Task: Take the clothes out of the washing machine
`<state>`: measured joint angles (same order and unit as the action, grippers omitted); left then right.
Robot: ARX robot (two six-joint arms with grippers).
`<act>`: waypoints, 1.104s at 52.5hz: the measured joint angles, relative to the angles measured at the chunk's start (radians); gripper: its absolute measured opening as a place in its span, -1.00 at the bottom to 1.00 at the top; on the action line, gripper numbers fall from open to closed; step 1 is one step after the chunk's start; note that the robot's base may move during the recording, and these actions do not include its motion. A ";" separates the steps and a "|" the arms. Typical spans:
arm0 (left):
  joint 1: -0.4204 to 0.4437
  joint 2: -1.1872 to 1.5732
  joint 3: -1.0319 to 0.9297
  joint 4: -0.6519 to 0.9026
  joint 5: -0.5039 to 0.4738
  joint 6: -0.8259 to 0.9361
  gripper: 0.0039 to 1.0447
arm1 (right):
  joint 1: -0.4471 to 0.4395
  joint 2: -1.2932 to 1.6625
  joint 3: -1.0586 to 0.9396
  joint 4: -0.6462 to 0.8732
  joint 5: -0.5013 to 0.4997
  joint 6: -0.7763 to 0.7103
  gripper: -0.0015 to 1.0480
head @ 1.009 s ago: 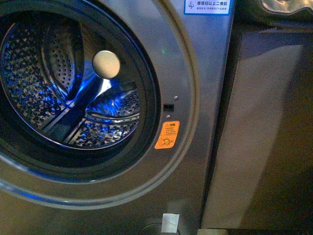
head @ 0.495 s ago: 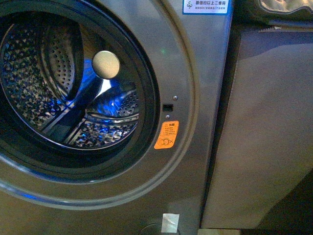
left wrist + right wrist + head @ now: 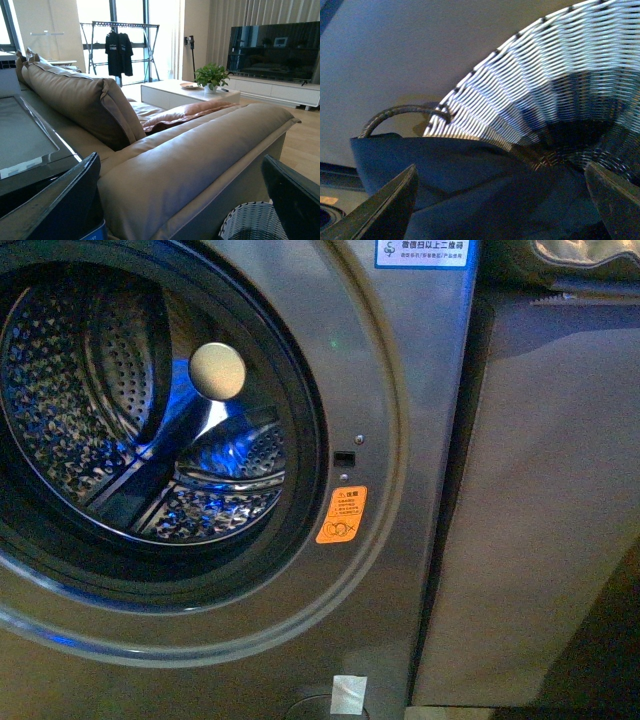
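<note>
Clothes [image 3: 445,165]: limp black fabric garment, draped over woven grey-and-black basket [image 3: 560,75] rim.
Right gripper [image 3: 500,166]: released, fingers either side of it.
Left gripper [image 3: 180,156]: released, empty.

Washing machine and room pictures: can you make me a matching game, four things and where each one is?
Things:
1. orange sticker
2. potted plant
3. dark clothes
4. black shirt

Places:
A. in the woven basket
B. on the washing machine front, beside the round opening
C. hanging on the drying rack
D. on the low white table

Pairs: 1-B, 2-D, 3-A, 4-C
</note>
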<state>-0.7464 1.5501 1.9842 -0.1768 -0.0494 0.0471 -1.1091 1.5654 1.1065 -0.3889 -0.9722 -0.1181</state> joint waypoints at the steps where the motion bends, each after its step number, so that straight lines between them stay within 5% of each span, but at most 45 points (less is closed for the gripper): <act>1: 0.000 0.000 0.000 0.000 0.000 0.000 0.88 | 0.005 -0.014 -0.014 0.008 -0.005 -0.004 0.89; 15: 0.000 0.000 0.000 0.000 0.000 0.000 0.88 | 0.166 -0.175 -0.197 0.130 0.037 -0.040 0.86; 20: 0.000 0.000 0.000 0.000 0.000 0.000 0.88 | 0.251 -0.240 -0.346 0.377 0.090 -0.014 0.86; 25: 0.000 0.000 0.000 0.000 0.000 0.000 0.88 | 0.381 -0.415 -0.536 0.786 0.164 0.095 0.86; 30: 0.000 0.000 0.000 0.000 0.000 0.000 0.88 | 0.467 -0.549 -0.602 0.919 0.224 0.158 0.86; 42: 0.000 0.000 0.000 0.000 0.000 0.000 0.88 | 0.772 -0.889 -0.776 0.881 0.469 0.287 0.86; 52: 0.000 0.000 0.000 0.000 0.000 0.000 0.88 | 1.130 -1.056 -0.899 0.913 0.819 0.278 0.86; 56: 0.000 0.000 0.000 0.000 0.000 0.000 0.88 | 1.194 -1.065 -0.903 0.893 0.879 0.259 0.82; 58: 0.000 0.000 0.000 0.000 0.000 0.000 0.88 | 1.219 -1.077 -0.886 0.772 0.994 0.220 0.69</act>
<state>-0.7464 1.5501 1.9842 -0.1768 -0.0494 0.0471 0.1101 0.4881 0.2203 0.3828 0.0216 0.1020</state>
